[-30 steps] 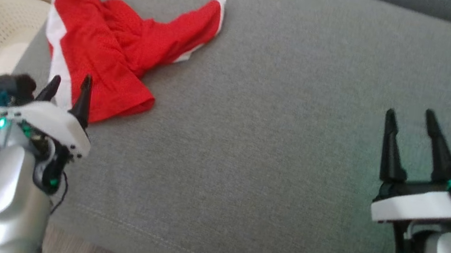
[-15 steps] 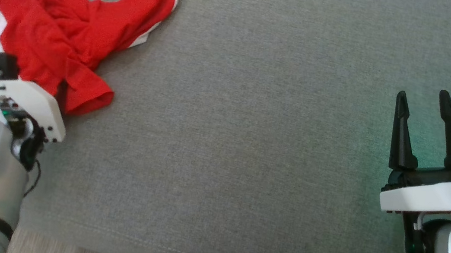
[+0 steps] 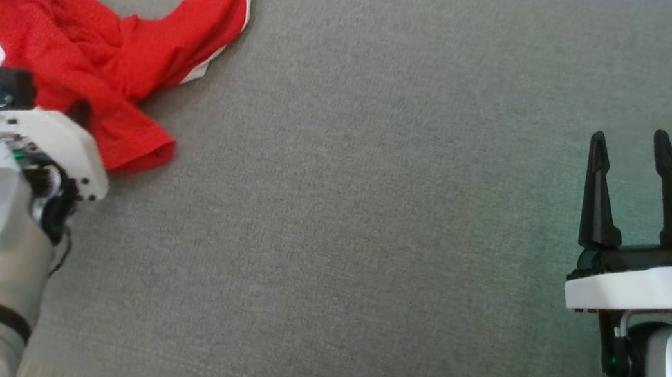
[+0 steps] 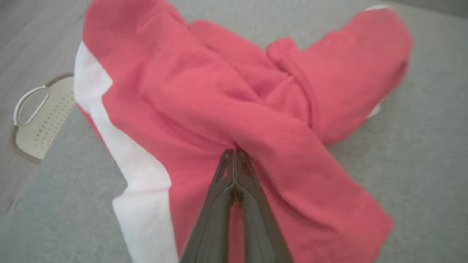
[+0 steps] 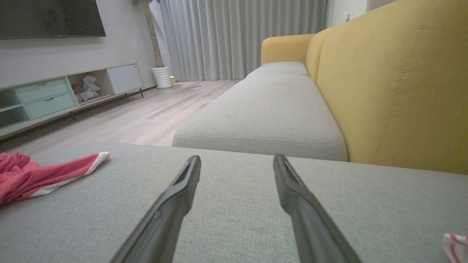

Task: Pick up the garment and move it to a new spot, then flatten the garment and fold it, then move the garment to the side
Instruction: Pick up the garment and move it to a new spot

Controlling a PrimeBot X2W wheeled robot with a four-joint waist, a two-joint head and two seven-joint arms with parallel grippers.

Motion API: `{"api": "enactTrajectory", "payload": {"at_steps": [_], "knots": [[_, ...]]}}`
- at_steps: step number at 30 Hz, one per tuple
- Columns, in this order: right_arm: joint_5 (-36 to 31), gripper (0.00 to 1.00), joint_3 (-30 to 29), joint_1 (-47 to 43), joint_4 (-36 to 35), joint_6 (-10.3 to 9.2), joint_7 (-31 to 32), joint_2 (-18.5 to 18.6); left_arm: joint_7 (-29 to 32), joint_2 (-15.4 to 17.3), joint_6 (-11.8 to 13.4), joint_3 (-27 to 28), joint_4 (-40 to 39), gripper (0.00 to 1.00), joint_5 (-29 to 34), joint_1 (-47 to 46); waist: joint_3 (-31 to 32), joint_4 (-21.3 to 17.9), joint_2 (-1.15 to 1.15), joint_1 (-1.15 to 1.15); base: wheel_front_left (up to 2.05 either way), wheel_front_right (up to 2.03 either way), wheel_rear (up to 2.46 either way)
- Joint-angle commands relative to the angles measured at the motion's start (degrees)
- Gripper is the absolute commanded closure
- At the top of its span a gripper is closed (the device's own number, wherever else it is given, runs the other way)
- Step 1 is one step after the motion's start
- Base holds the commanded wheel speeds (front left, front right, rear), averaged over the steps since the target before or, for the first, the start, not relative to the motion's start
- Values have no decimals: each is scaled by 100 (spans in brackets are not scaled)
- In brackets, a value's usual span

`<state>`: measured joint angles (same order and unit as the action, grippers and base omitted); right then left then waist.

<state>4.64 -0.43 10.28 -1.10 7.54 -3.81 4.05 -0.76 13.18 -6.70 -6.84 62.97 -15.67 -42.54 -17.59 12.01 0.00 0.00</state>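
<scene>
Where the head view looks down on the grey cushion (image 3: 369, 232), the red garment (image 3: 99, 60) lies bunched up at the far left, close to the cushion's edge. The left gripper (image 3: 80, 116) is pushed into the near side of the pile, and the cloth hides its fingertips here. The right gripper (image 3: 629, 137) hangs well apart on the other side, its two fingers spread wide and holding nothing.

In the left wrist view, the two dark fingers are squeezed together on a fold in the middle of the garment, with a white stripe to one side. The pinch looks small, so the arm should lift slowly and straight up. A quick pull could let the cloth slip out. A pale basket (image 4: 38, 117) sits past the cushion's edge, and the cloth should not drag that way.

In the right wrist view, the open fingers point across bare cushion, with one red end of the garment off to the left. That bare middle looks like a good new spot.
</scene>
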Motion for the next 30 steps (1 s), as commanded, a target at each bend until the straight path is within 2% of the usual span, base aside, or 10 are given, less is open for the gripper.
{"api": "enactTrajectory", "payload": {"at_steps": [1,10,22,27,28,30], "knots": [[50,0,145,71,-118,-5,-93,-40,-220,168,-40,45,-262,100,-47,-112,218,-67,0,0,0,0,0],[181,0,114,-79,198,-5,-286,-95,-526,-253,-75,-425,-1026,100,-141,3,772,-321,0,0,0,0,0],[372,0,100,-132,455,-5,-491,-115,92,-969,-32,-1444,-2885,100,-318,566,1022,-924,0,0,0,0,0],[466,0,164,-62,538,-5,-570,-116,340,-1025,215,-2151,-3614,100,-731,772,979,-1249,0,0,0,0,0],[500,0,205,-19,573,-5,-599,-116,369,-1027,453,-2555,-3925,100,-1032,786,952,-1380,0,0,0,0,0],[535,0,238,15,613,-5,-633,-116,348,-1028,730,-2951,-4182,100,-1284,728,932,-1502,0,0,0,0,0]]}}
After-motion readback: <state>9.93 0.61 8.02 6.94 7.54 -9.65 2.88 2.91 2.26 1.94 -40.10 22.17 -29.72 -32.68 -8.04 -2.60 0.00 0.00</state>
